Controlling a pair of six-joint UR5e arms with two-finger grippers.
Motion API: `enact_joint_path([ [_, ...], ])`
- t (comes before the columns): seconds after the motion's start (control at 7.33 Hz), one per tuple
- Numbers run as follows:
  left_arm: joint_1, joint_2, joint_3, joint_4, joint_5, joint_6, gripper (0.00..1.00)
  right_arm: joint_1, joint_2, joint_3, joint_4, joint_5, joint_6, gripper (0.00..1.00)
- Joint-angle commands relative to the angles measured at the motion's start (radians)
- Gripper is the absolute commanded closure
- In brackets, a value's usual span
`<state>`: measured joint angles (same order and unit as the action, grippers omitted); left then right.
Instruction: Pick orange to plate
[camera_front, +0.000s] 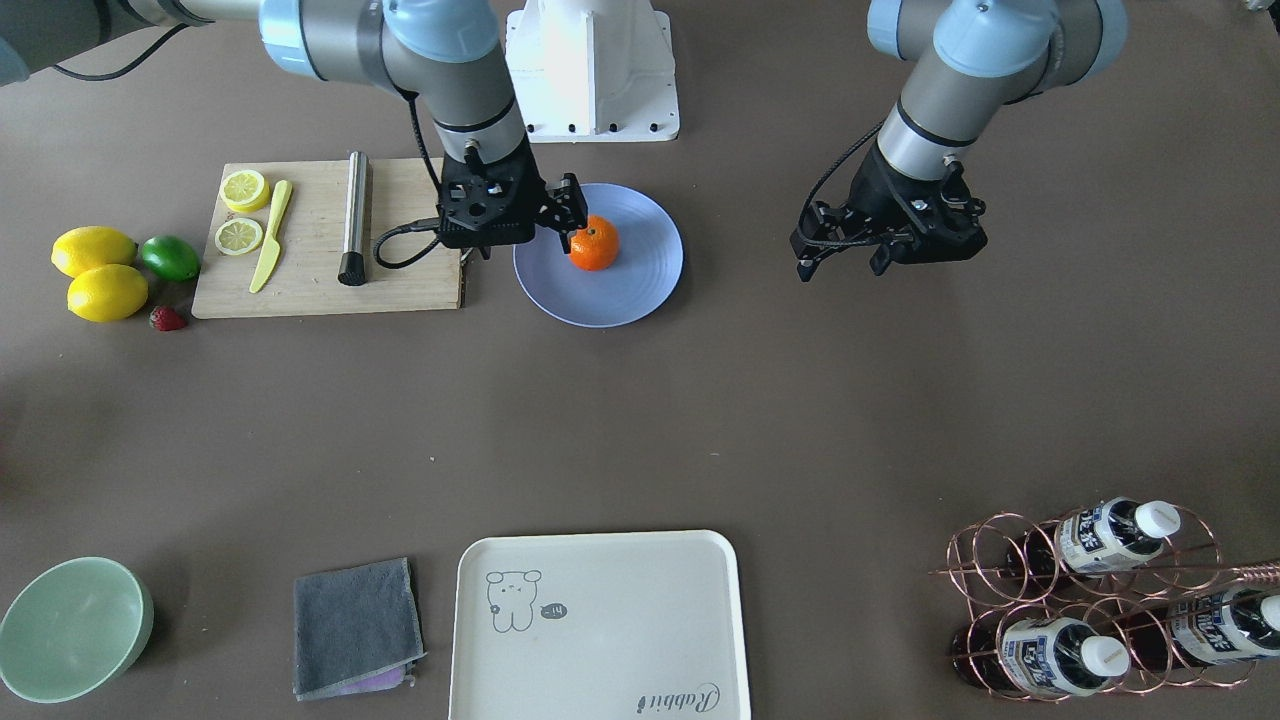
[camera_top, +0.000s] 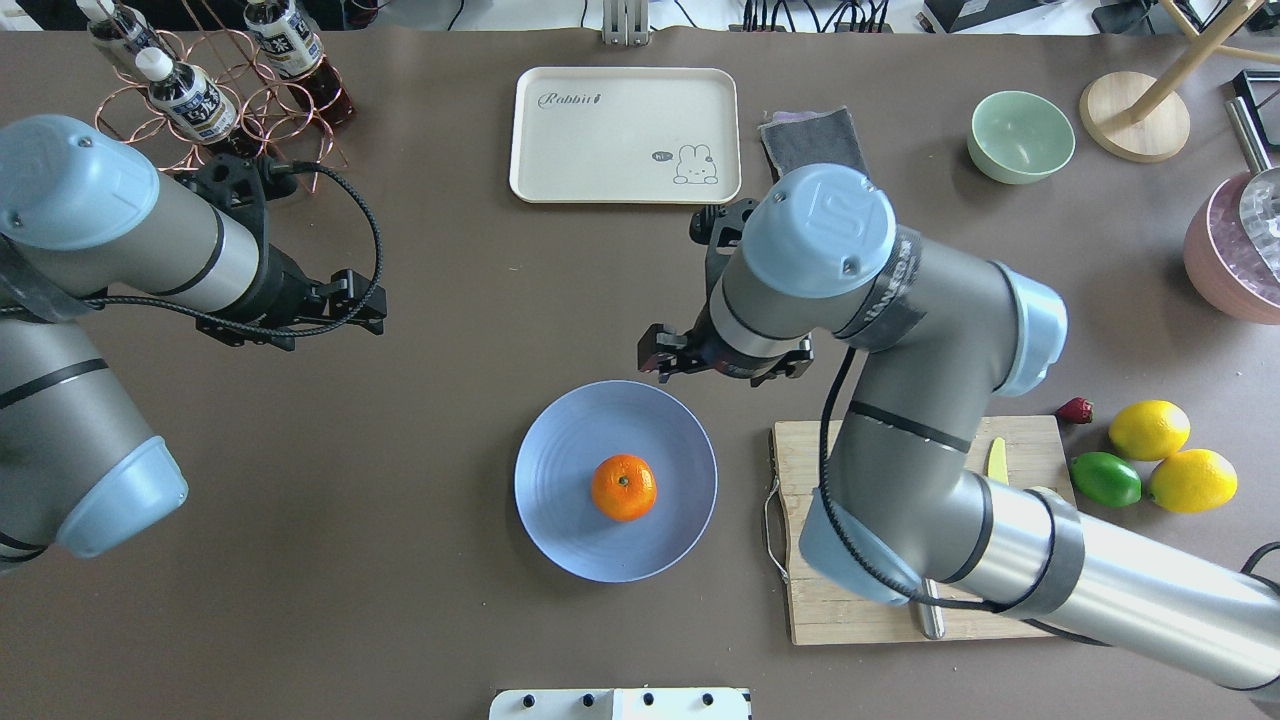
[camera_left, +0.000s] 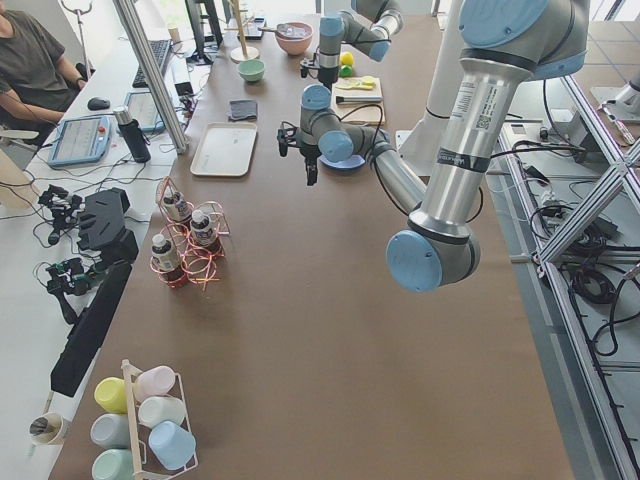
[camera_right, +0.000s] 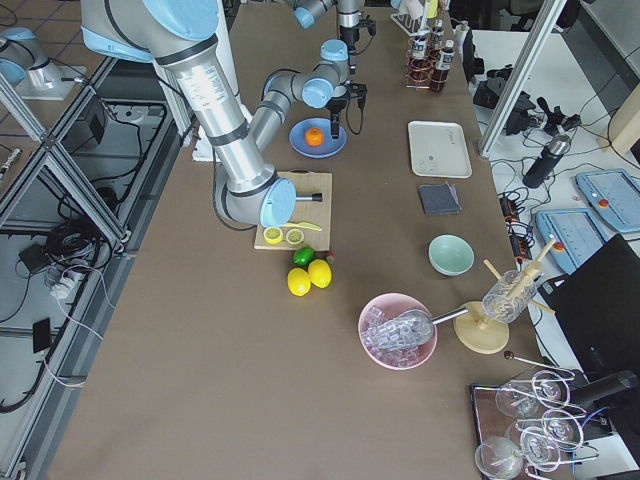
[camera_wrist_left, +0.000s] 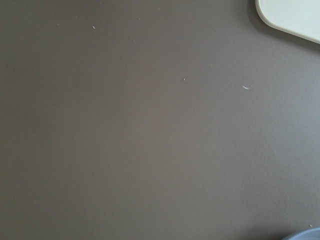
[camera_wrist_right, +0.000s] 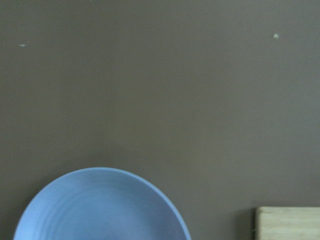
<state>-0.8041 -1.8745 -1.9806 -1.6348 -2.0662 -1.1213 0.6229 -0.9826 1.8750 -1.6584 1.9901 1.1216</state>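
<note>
The orange rests on the light blue plate, a little toward the cutting-board side of its middle. My right gripper hovers open just beyond the plate's far rim, raised and clear of the fruit, with nothing between its fingers. The right wrist view shows only the plate's edge, bare table and a corner of the cutting board. My left gripper hangs open and empty over bare table well off to the side of the plate.
A wooden cutting board beside the plate carries lemon slices, a yellow knife and a metal cylinder. Two lemons, a lime and a strawberry lie beyond it. A cream tray, grey cloth, green bowl and bottle rack line the far edge.
</note>
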Motion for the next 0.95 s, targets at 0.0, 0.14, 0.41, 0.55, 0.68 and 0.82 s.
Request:
enact_joint_path([
  [0.0,-0.22,0.099,-0.023,0.116,-0.104,0.389,0.03,0.307,-0.201,0.033,-0.037,0.212,-0.49,0.0],
  [0.14,-0.338,0.194,-0.017,0.116,-0.173,0.608,0.03,0.433,-0.288,0.018,-0.038,0.258,-0.71,0.0],
  [0.41,-0.566,0.349,0.04,0.115,-0.291,0.972,0.03,0.619,-0.491,-0.002,-0.037,0.283,-1.057,0.0],
  [0.55,-0.63,0.444,0.046,0.112,-0.29,1.085,0.03,0.72,-0.558,-0.029,-0.037,0.317,-1.203,0.0],
  [0.68,-0.67,0.493,0.049,0.11,-0.282,1.159,0.03,0.806,-0.605,-0.078,-0.031,0.331,-1.367,0.0],
  [0.82,-0.722,0.501,0.061,0.115,-0.282,1.157,0.03,0.86,-0.632,-0.094,-0.032,0.331,-1.451,0.0],
])
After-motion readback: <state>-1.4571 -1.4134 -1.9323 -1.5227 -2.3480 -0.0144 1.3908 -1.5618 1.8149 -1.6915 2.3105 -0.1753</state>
